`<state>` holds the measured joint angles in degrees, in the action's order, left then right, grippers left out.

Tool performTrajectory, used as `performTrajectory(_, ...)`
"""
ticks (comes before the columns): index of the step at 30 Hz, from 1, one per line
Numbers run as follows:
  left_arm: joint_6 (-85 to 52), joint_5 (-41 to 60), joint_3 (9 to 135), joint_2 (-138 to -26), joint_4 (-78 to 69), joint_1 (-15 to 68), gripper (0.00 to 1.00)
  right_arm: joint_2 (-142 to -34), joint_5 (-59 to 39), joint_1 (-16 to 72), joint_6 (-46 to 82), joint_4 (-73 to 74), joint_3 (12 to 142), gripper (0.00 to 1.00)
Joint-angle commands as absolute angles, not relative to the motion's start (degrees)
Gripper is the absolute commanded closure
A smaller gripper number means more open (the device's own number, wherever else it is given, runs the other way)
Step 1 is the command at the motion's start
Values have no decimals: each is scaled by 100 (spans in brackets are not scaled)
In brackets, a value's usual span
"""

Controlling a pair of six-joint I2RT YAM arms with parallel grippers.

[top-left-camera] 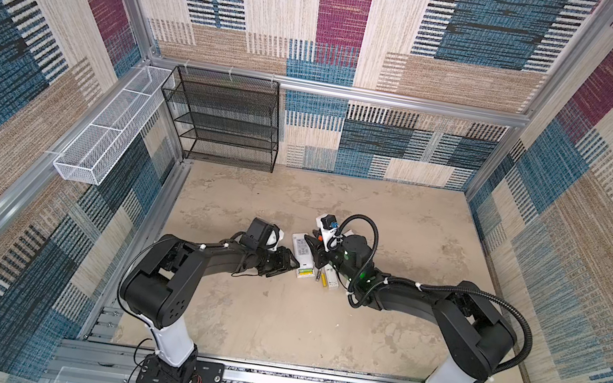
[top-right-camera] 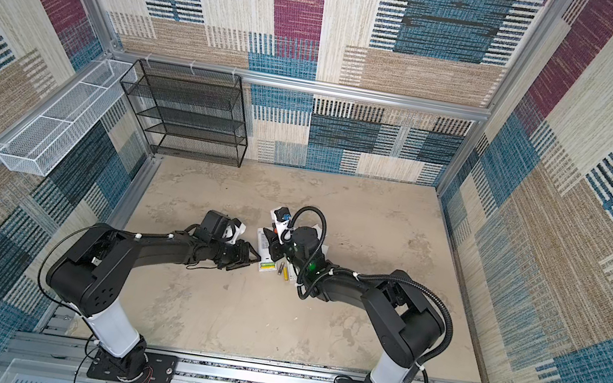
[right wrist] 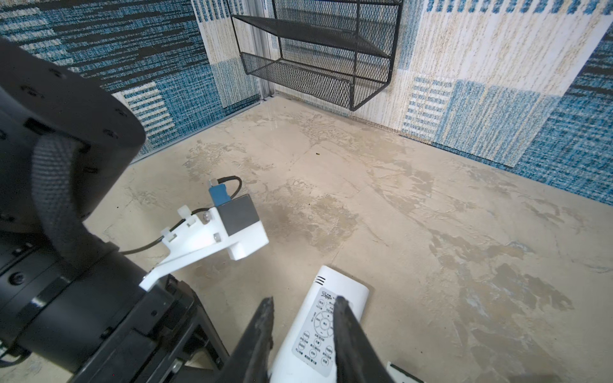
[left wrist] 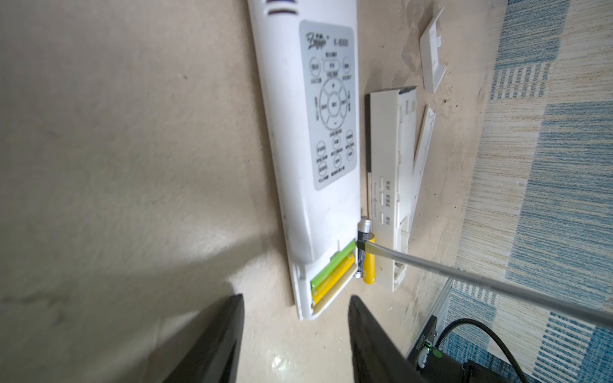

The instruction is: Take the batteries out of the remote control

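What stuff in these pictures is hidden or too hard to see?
- Screwdriver handle: cut off by the left wrist view's edge, hidden under the right arm in both top views.
- Right tool: whether it grips anything lies below the right wrist view's edge.
- Remote label: print blurred in the left wrist view.
- Batteries: too small to count in both top views.

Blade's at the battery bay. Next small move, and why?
Probably lever the screwdriver tip upward to lift the end of the green battery. The tip sits at that end, and the green battery and a yellow battery still lie in the open bay of the remote; a dark battery and a loose yellow battery already lie beside it. The left gripper is open.
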<state>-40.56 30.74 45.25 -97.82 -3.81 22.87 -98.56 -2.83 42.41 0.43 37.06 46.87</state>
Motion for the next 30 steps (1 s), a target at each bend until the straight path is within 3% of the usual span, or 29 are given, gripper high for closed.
performTrajectory(1,-4158,3182,4513,-9811,-437,2284,46,-9919,-308,4263,89,3746,4681,100)
performTrajectory(8,-4336,3199,4417,-9865,-542,2311,48,-9989,-369,4306,62,3910,4562,100)
performTrajectory(16,-4726,3270,4203,-9988,-993,2338,58,-10024,-424,4323,62,4155,4399,100)
performTrajectory(30,-5011,3270,4123,-10106,-1097,2342,60,-10063,-1167,4318,-513,4998,3765,100)
